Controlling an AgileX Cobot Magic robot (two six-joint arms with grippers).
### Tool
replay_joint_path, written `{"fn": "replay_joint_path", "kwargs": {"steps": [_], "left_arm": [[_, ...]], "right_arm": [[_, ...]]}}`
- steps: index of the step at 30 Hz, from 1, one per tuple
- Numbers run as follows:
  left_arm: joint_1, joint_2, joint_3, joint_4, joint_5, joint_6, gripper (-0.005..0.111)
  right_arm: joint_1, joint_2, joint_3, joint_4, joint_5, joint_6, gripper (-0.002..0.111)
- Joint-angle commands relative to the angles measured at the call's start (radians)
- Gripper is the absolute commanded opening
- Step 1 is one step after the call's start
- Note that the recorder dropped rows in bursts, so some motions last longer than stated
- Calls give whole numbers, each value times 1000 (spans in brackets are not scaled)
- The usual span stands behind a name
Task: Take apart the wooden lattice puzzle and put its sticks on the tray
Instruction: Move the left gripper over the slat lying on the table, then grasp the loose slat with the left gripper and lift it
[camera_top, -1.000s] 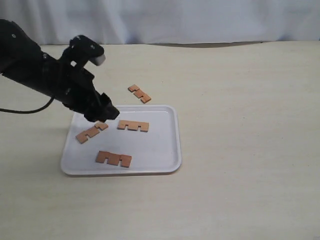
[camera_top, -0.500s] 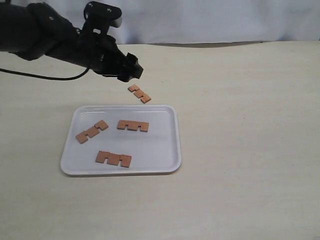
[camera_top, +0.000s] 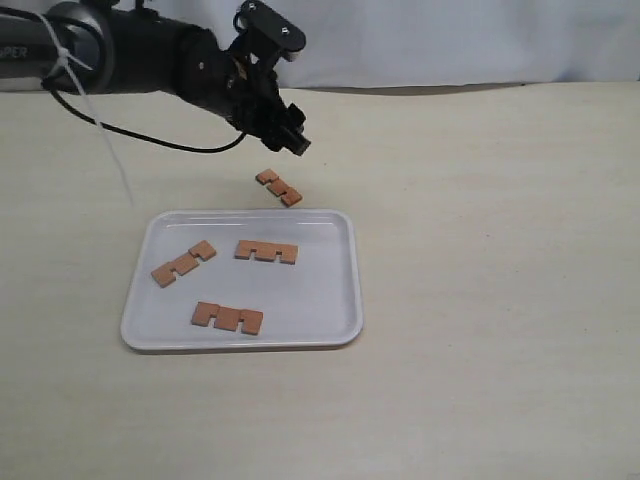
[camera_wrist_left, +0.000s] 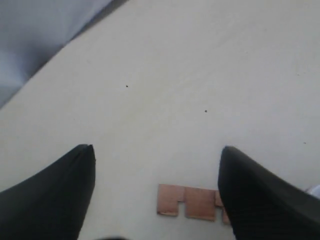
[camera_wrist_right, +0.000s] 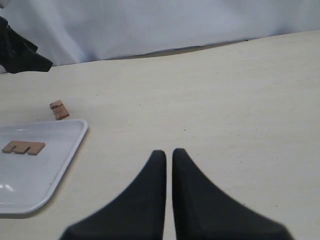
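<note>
Sticks lie flat and separate, none interlocked. Three rest on the white tray: one angled at the tray's left side, one near the middle toward the far rim, one toward the near rim. The fourth stick lies on the beige worktop, just beyond the tray's far rim and apart from it. The exterior view places the left pincer in the air past that stick, on the side away from the tray and clear of it, at the end of the black arm reaching in from the left. This view does not show how the jaws stand. The left wrist view does: fingers part open with nothing gripped between them, worktop and the fourth stick below. In that view the fourth stick sits low between the fingers, close against one of them, which hides one end. The right pincer appears only in the right wrist view, its jaws drawn together with a hairline gap and holding nothing, over open worktop well apart from the tray. That same view catches a tray corner, one stick on it, and the fourth stick just outside the rim.
</note>
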Motion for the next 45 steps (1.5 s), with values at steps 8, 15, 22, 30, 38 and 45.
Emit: {"fn": "replay_joint_path", "kwargs": {"steps": [8, 15, 22, 30, 38, 45], "left_arm": [[-63, 113, -248, 360, 390, -336, 67], [-63, 214, -395, 107, 520, -210, 81], [-63, 277, -428, 100, 531, -207, 84], [-63, 299, -428, 122, 534, -207, 84], [-63, 338, -428, 116, 541, -207, 84], [-63, 338, -428, 120, 529, -207, 84]], "right_arm": [[-6, -4, 2, 1, -4, 3, 4], [-6, -4, 2, 1, -4, 3, 4], [-6, -4, 2, 1, -4, 3, 4], [-6, -4, 2, 1, -4, 3, 4], [-6, -4, 2, 1, -4, 3, 4], [-6, -4, 2, 1, -4, 3, 4]]}}
